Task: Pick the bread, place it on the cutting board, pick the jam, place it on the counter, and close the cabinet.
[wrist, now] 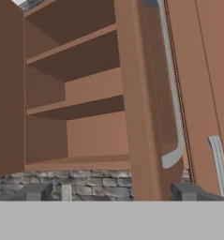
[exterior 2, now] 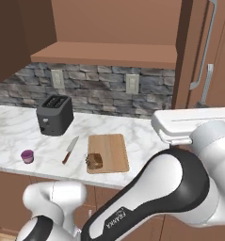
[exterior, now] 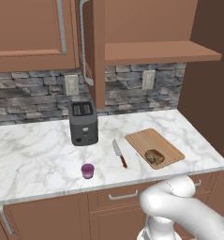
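White marble desk (exterior: 33, 150) runs under a stone wall. On it the bread (exterior: 154, 156) lies on the near corner of the cutting board (exterior: 146, 140), a knife (exterior: 119, 153) just left of it. The jam (exterior: 87, 170) stands near the front edge, before the toaster (exterior: 83, 123). Above, the cabinet (wrist: 137, 117) door stands ajar, edge-on before the tool (wrist: 111, 193), whose fingers are spread wide, holding nothing.

grey stone backsplash (exterior: 33, 96) with outlets (exterior: 71, 84), brown lower drawers (exterior: 123, 196).
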